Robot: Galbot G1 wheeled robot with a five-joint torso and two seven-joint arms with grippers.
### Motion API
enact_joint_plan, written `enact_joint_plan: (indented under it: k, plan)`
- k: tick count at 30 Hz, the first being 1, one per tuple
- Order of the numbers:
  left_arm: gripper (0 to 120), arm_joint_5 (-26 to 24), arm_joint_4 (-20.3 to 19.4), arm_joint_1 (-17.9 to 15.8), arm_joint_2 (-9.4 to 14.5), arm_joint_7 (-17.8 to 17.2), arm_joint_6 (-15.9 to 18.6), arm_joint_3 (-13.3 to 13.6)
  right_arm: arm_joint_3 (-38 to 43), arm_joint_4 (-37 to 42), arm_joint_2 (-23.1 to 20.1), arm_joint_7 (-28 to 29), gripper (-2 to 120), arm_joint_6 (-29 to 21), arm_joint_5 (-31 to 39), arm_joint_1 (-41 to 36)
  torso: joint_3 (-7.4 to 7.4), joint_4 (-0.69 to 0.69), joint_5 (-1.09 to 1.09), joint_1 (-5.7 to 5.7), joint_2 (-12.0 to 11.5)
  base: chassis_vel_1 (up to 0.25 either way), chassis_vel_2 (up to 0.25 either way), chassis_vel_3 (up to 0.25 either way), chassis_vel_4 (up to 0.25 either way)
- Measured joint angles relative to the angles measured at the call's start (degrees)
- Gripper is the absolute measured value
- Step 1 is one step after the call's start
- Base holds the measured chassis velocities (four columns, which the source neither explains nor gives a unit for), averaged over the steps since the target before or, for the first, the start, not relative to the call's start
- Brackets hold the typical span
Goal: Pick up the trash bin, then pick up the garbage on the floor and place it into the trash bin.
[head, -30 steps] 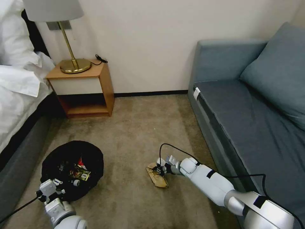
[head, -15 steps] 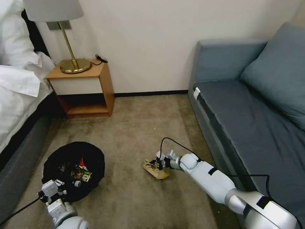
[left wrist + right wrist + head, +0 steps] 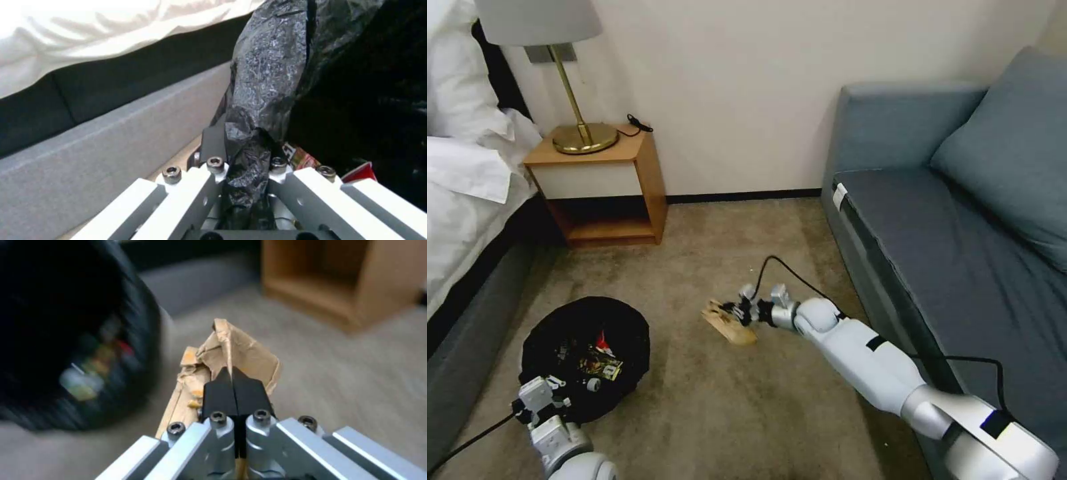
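Observation:
The trash bin (image 3: pixel 584 357), wrapped in a glossy black bag (image 3: pixel 267 76), is at the lower left in the head view with several litter pieces (image 3: pixel 597 363) inside. My left gripper (image 3: pixel 539 395) is shut on the bin's near rim; the left wrist view shows its fingers (image 3: pixel 213 145) pinching the bag. A tan, crumpled piece of cardboard or paper packaging hangs above the carpet, right of the bin. My right gripper (image 3: pixel 739 311) is shut on it, the black fingertips (image 3: pixel 220 388) pressed together on the packaging (image 3: pixel 242 353). The bin (image 3: pixel 62 340) shows blurred beyond the packaging.
A wooden nightstand (image 3: pixel 604 183) with a brass lamp (image 3: pixel 577 100) stands against the back wall. A bed with white linen (image 3: pixel 460 193) runs along the left, and a grey-blue sofa (image 3: pixel 960 233) along the right. Open carpet (image 3: pixel 714 253) lies between them.
My right gripper has lifted the tan packaging off the carpet and carried it up and left, toward the bin. The left gripper and bin have shifted slightly.

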Motion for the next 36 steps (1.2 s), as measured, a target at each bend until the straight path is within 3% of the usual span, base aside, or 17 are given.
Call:
enact_joint_plan:
  k: [3,7,15,36]
  plan:
    - [3,-0.5,-0.9,-1.8,-0.3,0.0,1.8,0.4,-4.3,5.4,0.4,1.9,0,-0.9,6.2,2.2,0.00,0.00,0.01,0.00,0.0,0.000,0.000,0.000,0.000]
    - [3,-0.2,-1.1,-3.1,-1.1,0.1,2.5,0.8,-9.0,7.9,1.3,3.9,0,-1.4,9.5,4.1,0.00,0.01,0.01,0.00,0.0,0.000,0.000,0.000,0.000]
    - [3,1.9,0.1,-4.6,-4.6,0.6,2.5,1.6,-11.8,5.6,6.3,5.6,0,-1.3,10.1,7.1,0.00,0.00,0.00,0.00,0.0,0.000,0.000,0.000,0.000]
    - [3,4.3,1.1,-4.1,-7.4,0.8,1.4,2.4,-15.1,-4.4,14.5,5.4,0,1.9,-1.2,6.8,0.00,0.00,0.00,0.00,0.0,0.000,0.000,0.000,0.000]
